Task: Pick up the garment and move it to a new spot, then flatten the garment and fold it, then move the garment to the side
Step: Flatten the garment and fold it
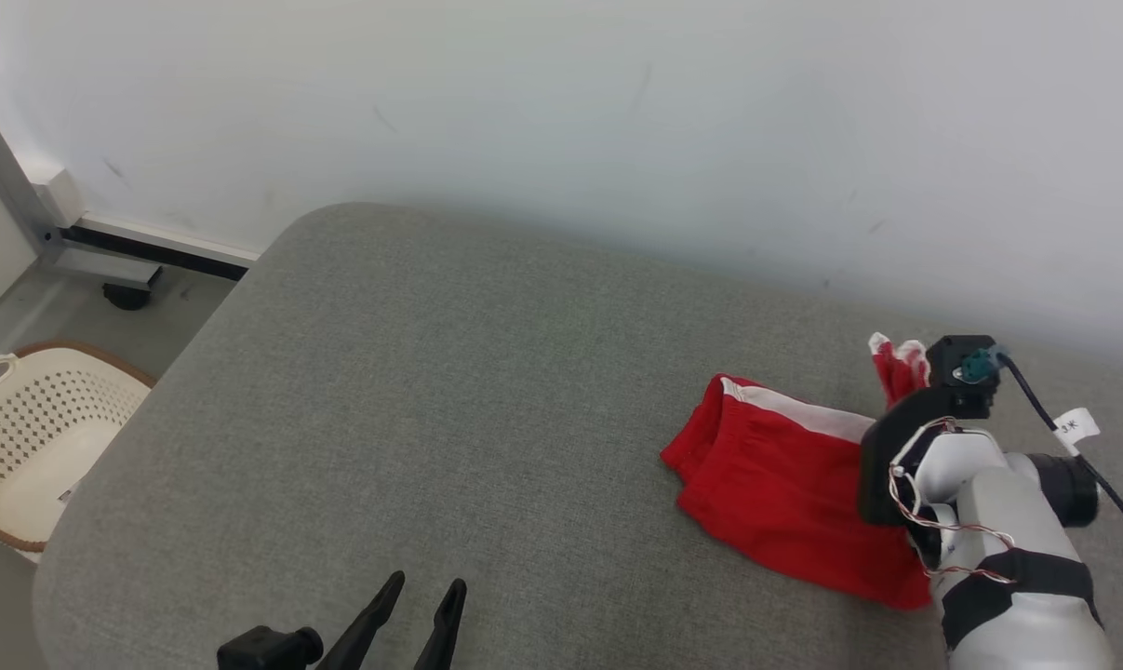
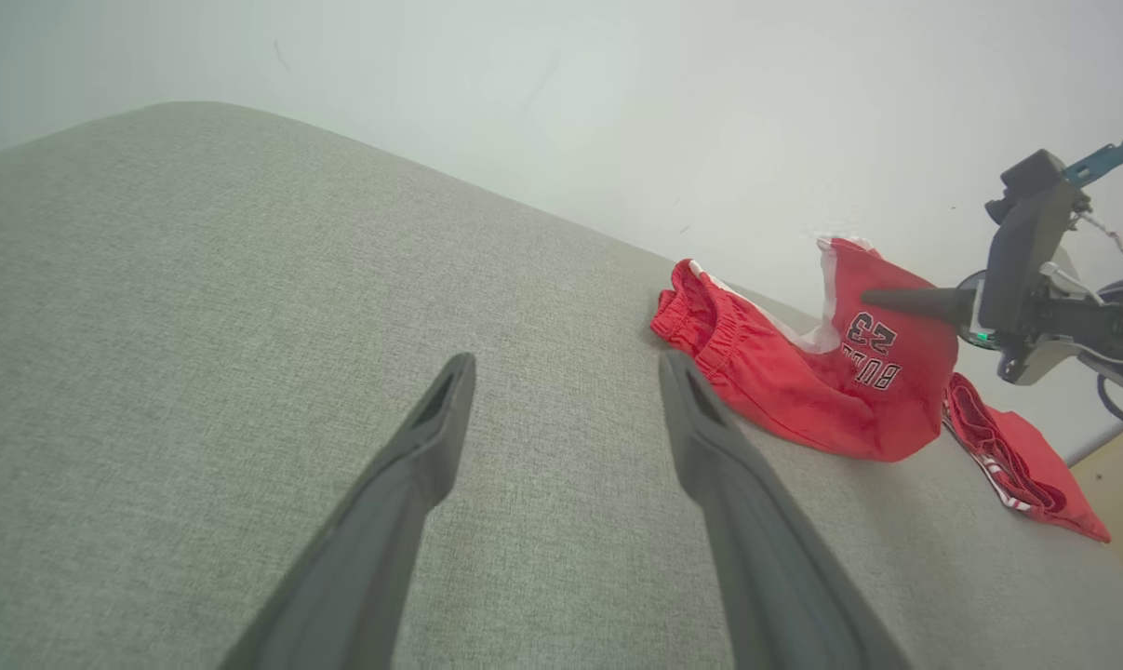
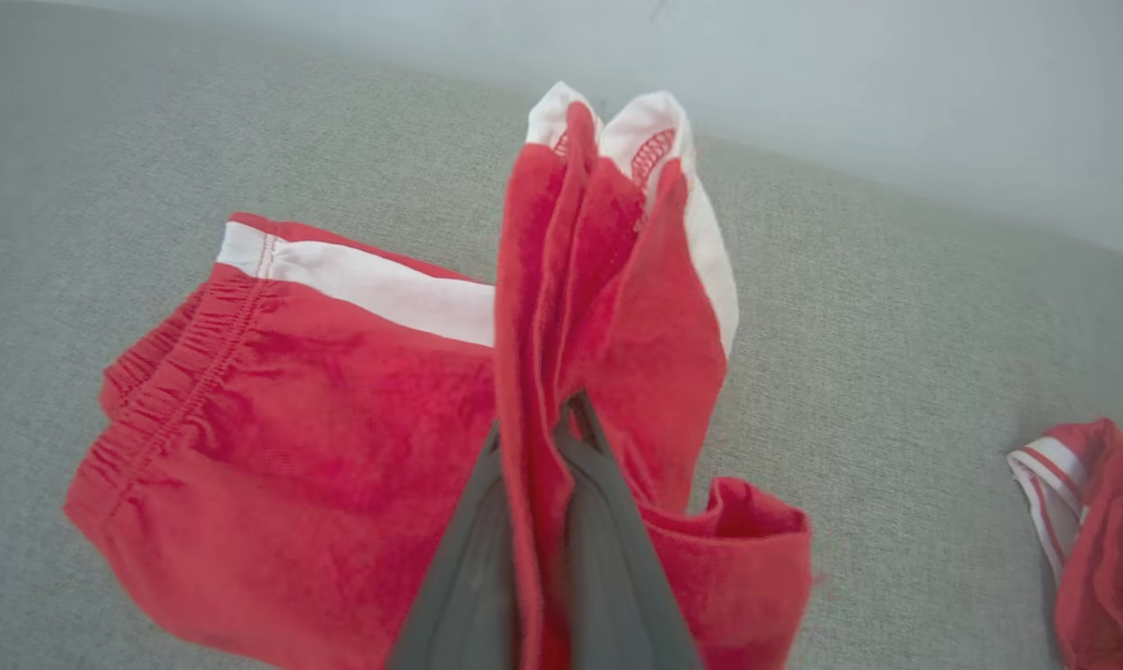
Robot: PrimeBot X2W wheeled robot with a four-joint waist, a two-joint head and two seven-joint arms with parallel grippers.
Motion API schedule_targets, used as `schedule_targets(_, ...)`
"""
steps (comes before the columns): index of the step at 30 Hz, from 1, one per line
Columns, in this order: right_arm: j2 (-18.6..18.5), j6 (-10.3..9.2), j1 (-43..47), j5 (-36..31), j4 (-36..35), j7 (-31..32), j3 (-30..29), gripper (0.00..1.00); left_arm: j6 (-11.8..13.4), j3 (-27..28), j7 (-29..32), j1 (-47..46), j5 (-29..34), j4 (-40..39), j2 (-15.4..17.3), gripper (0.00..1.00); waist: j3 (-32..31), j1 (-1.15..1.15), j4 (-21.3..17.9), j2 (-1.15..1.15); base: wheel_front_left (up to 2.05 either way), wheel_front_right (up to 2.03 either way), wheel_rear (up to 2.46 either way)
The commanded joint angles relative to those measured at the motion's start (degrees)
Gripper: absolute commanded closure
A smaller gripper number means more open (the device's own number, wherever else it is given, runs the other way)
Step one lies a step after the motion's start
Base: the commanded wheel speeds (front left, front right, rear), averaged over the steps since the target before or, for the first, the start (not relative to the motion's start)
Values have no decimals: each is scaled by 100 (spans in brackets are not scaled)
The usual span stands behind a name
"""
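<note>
Garment (image 1: pixel 775 484): red shorts, white stripe; soft, light, limp. Lies by grey cushion's (image 1: pixel 431 400) far right edge. Right gripper (image 3: pixel 561 419) pinches a raised leg hem (image 3: pixel 617 130); elastic waistband (image 3: pixel 166 363) likely gives a firmer hold. Left gripper (image 1: pixel 426 591) wide, empty, at near edge.

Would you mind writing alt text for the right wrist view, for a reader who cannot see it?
The right hand, shut, pinches a bunched part of the red shorts and holds it raised, while the elastic waistband end lies on the grey fabric surface. Another red garment lies at the right edge.
</note>
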Motion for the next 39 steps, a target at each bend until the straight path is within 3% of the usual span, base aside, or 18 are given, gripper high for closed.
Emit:
schedule_targets(1,13,2,-58,71,26,-13,37,100,-29,2,-7,44,-1,-16,-18,0,24,0,54,0,0,0,0)
schedule_targets(9,14,2,-489,798,1023,-245,621,100,-85,-104,-3,-63,-16,108,-75,0,123,0,412,0,0,0,0)
schedule_targets(20,16,3,-944,704,2018,-626,440,100,-141,-215,-43,-158,-14,204,-151,0,264,0,769,0,0,0,0)
schedule_targets(21,21,3,-1003,807,2138,-683,491,69,-145,-221,-52,-156,-13,213,-157,0,275,0,782,0,0,0,0)
schedule_targets(22,19,3,-1061,908,2241,-730,519,6,-147,-223,-61,-149,-16,224,-159,0,285,0,785,0,0,0,0)
schedule_targets(23,14,3,-1136,1005,2312,-813,555,0,-145,-217,-61,-155,-22,235,-161,0,298,0,777,0,0,0,0)
schedule_targets(31,11,3,-1674,2088,2589,-1453,772,0,-72,-113,-169,-142,-24,260,-93,0,197,0,505,0,0,0,0)
schedule_targets(33,-1,3,-1686,2029,2594,-1632,731,0,-56,-98,-186,-115,-29,244,-76,0,154,0,397,0,0,0,0)
schedule_targets(39,-533,3,-1339,1370,2670,-1882,523,4,-72,-162,-153,-108,-36,197,-103,0,116,0,261,0,0,0,0)
